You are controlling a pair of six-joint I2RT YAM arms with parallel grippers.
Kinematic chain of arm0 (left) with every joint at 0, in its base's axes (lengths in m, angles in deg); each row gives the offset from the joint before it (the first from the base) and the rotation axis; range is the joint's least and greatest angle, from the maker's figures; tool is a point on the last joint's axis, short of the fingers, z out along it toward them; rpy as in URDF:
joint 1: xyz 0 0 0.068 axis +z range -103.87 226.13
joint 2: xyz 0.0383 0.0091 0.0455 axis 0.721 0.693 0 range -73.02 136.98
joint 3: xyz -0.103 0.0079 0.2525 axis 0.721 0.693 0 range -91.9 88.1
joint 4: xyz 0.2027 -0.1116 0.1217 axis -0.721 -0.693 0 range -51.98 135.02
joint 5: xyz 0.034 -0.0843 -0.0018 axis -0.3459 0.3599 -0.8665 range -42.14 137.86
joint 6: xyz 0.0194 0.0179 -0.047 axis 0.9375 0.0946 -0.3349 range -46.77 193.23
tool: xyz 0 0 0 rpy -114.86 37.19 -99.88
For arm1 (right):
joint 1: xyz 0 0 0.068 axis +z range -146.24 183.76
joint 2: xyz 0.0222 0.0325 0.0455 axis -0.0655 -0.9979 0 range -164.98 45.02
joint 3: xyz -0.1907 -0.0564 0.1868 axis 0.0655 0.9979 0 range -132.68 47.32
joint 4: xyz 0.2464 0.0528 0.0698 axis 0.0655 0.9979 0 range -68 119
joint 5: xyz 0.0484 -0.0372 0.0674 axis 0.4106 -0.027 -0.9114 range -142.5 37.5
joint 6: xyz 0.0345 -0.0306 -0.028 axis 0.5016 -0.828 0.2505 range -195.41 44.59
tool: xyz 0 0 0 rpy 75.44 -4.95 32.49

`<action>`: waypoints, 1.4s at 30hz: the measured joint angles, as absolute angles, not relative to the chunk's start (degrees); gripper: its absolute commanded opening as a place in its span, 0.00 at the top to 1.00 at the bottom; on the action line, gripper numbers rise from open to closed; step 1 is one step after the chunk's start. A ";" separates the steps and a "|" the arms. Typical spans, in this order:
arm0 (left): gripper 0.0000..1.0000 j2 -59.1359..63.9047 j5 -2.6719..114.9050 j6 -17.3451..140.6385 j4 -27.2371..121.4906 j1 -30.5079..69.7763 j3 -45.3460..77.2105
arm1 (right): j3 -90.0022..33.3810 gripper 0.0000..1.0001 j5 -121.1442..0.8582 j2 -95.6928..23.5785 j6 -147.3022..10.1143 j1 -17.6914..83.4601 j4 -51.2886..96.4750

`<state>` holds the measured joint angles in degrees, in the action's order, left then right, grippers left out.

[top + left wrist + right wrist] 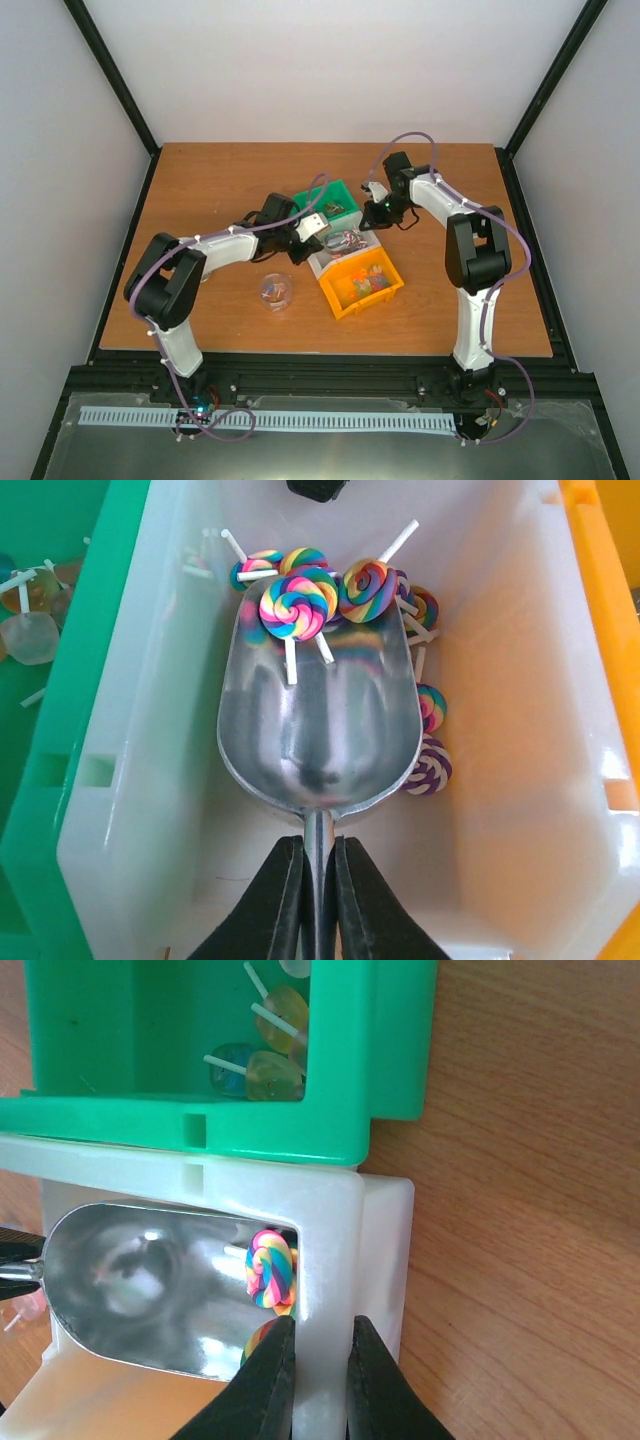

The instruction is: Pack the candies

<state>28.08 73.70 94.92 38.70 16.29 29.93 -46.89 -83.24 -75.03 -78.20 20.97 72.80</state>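
My left gripper (318,880) is shut on the handle of a metal scoop (315,720), which lies inside the white bin (150,730). A few rainbow swirl lollipop candies rest on the scoop's front lip. Several more lie heaped just ahead of it and along its right side. My right gripper (318,1360) is shut on the white bin's end wall (330,1260), one finger inside and one outside. In the right wrist view the scoop (130,1280) and a swirl candy (270,1267) show just inside that wall. In the top view the left gripper (300,235) and the right gripper (375,215) are at opposite ends of the white bin (335,248).
A green bin (325,200) with translucent lollipops (265,1060) stands behind the white bin. An orange bin (360,283) with mixed small candies stands in front of it. A small clear round jar (275,291) stands on the wooden table to the left of the orange bin.
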 measured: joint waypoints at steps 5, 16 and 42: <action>0.99 28.19 74.75 95.90 40.71 17.12 30.98 | -47.15 0.97 -82.85 -75.05 -78.81 20.71 73.07; 0.99 24.86 76.85 96.32 41.97 19.17 34.45 | -47.13 0.97 -83.00 -75.05 -79.27 20.75 73.46; 0.99 4.08 82.25 99.86 28.51 27.06 36.77 | -47.15 0.97 -82.96 -75.09 -79.70 20.38 73.59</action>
<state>4.08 82.25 99.86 28.51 27.06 36.77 -47.15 -82.96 -75.09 -79.70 20.38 73.59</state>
